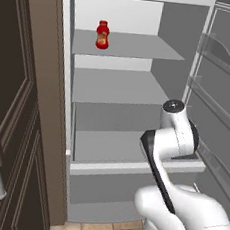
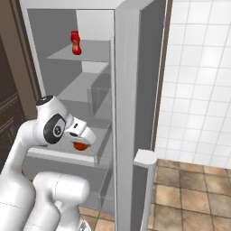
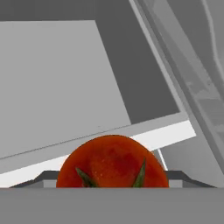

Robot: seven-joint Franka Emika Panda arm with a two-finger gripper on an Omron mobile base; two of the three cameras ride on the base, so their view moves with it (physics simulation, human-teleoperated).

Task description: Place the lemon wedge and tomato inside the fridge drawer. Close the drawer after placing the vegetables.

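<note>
The tomato [image 3: 113, 161], round and red-orange with a green stem, sits between my gripper's [image 3: 112, 180] dark fingertips [image 3: 45, 177]. In the right base view the gripper [image 2: 81, 142] is shut on the tomato [image 2: 80, 146] and hangs just above the front rim of the open fridge drawer [image 2: 58, 158]. The drawer [image 1: 108, 145] is pulled out at the bottom of the fridge, and my arm's upper joints stand over its right end. Its pale grey inside [image 3: 57, 78] spreads beyond the tomato. The lemon wedge is out of view.
A red sauce bottle [image 1: 102, 34] stands on the top shelf [image 1: 139, 46]. The fridge door [image 1: 220, 88] is swung open on the right, with bins along it. A dark cabinet [image 1: 13, 101] flanks the left, and a white tiled wall [image 2: 198, 67] lies further right.
</note>
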